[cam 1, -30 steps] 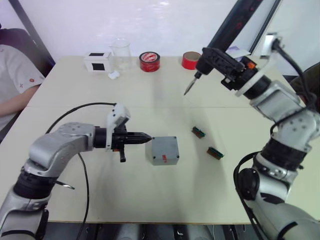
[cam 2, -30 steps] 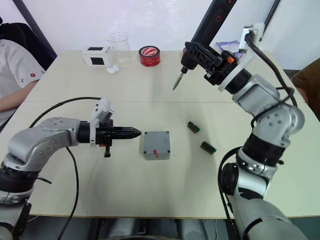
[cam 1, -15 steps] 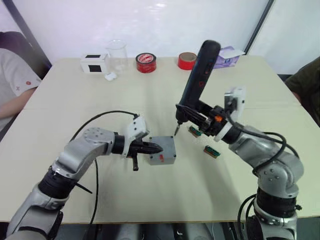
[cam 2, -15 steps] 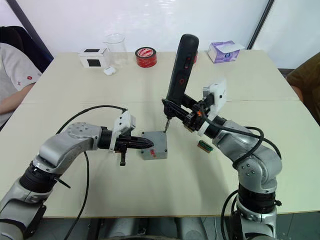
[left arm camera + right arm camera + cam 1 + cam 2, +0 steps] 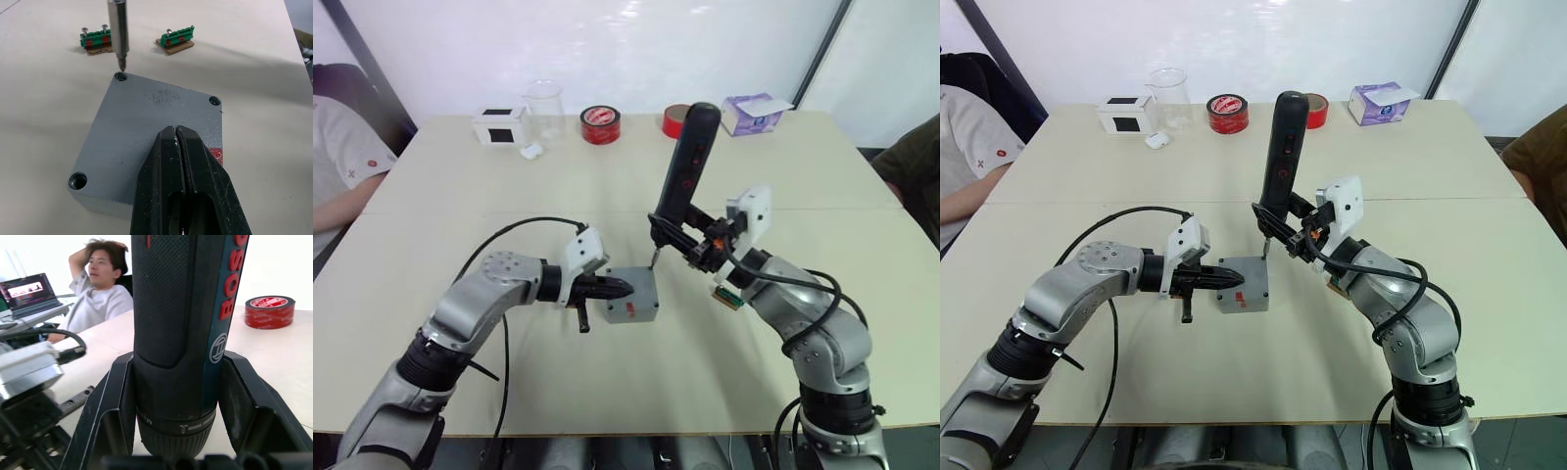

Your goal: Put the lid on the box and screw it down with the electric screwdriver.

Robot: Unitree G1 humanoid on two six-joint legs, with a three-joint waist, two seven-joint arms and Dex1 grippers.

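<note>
The electric screwdriver (image 5: 117, 29) has swung down, its bit now right above the lid (image 5: 156, 142)'s far corner hole, right gripper (image 5: 1285, 227) fingers clamped on it, left gripper (image 5: 178, 147) fingers together pinning the lid.

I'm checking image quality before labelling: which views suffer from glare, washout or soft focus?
Both eye views: the white wall behind the table is blown out, and the glass beaker nearly fades into it. Right wrist view: bright washed background, with the electric screwdriver sharp. Left wrist view: even light; the lid is crisp, with a soft shadow beside the box.
</note>
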